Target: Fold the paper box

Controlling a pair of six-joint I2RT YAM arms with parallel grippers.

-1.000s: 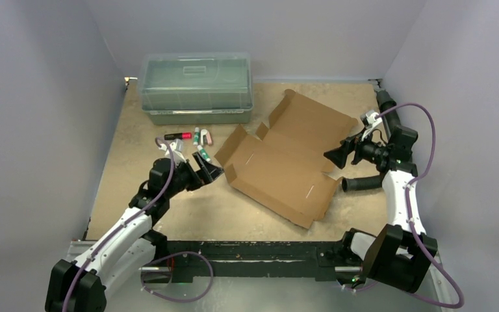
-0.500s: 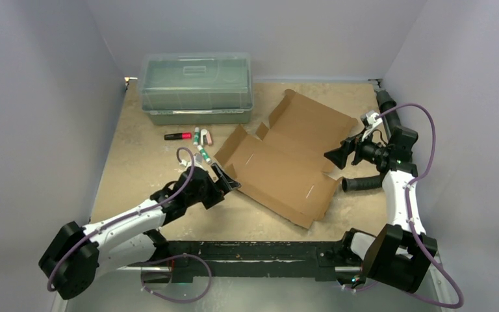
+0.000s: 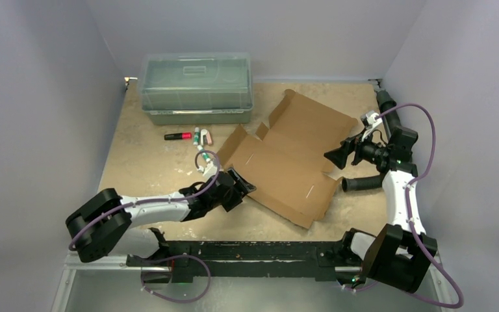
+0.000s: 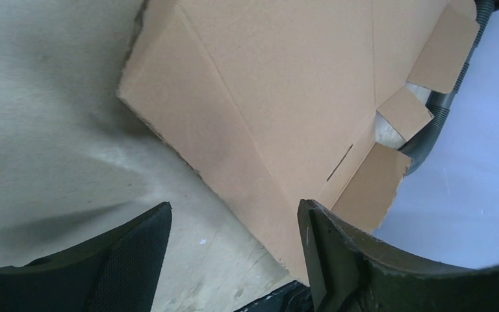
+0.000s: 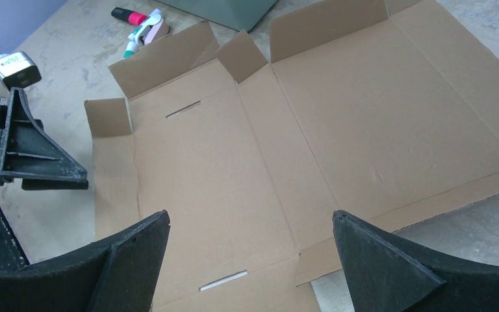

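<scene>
The paper box [image 3: 289, 159] lies opened out as a sheet in the middle of the table [image 3: 143, 169], turned at a slant. Its big panels lie flat, and the side flaps [image 5: 162, 62] along its left edge tilt upward.

My left gripper [image 3: 243, 185] sits low at the box's near-left edge with the jaws parted. In the left wrist view that ragged edge runs slantwise between my two fingers [image 4: 130, 260]. I cannot tell whether either finger touches the cardboard.

My right gripper [image 3: 332, 156] hangs at the box's right edge, pointing in over the sheet, its jaws spread wide and holding nothing. From that wrist most of the sheet shows: creases, two slots and the notch between the panels.

Left of the box the table is tan board out to the left wall, with my left arm reaching over it. Near of the box a narrow strip of board runs to the black rail. Right of the box there is little room: my right arm and its hose stand there, close to the wall.

Beyond the box's far-left corner stands a clear greenish bin [image 3: 196, 88] with its lid on. Between the bin and the box's left flaps lie a few markers [image 3: 198, 136]. Pale grey walls [image 3: 52, 97] close in the table on three sides.
</scene>
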